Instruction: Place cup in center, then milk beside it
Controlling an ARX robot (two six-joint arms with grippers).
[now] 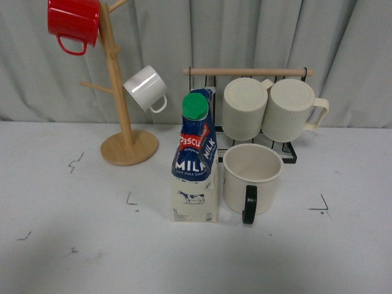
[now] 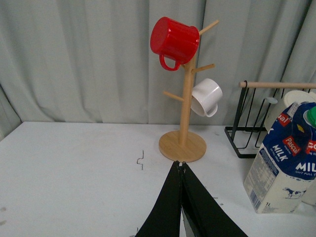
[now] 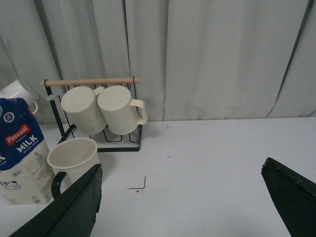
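Front view: wide cream mug with a black handle [image 1: 252, 179] stands upright on the white table [image 1: 79, 245], roughly mid-table, handle turned toward the camera. Smiley face not visible from here. Tall blue-and-white Pascual milk carton with a green round cap [image 1: 195, 160] stands upright just beside the mug, on its left; from this view I can't tell whether they touch. Neither arm shows in this view.

Behind them: black wire rack with a wooden top bar [image 1: 248, 72] holding two ribbed cream mugs [image 1: 267, 109] on their sides, side by side. Further left, a wooden mug tree on a round base [image 1: 124, 122] carries a red enamel mug [image 1: 73, 22] high up and a small white mug [image 1: 146, 89] lower down.

Left wrist view: left gripper [image 2: 181, 170] has its black fingers pressed together, tips meeting, nothing between them. It is held level, well short of the mug tree, the carton well off to one side.

Right wrist view: right gripper [image 3: 180, 192] has its fingers [image 3: 74, 207] spread wide, empty. Both the cup and the carton sit beyond one finger, clear of the gap.
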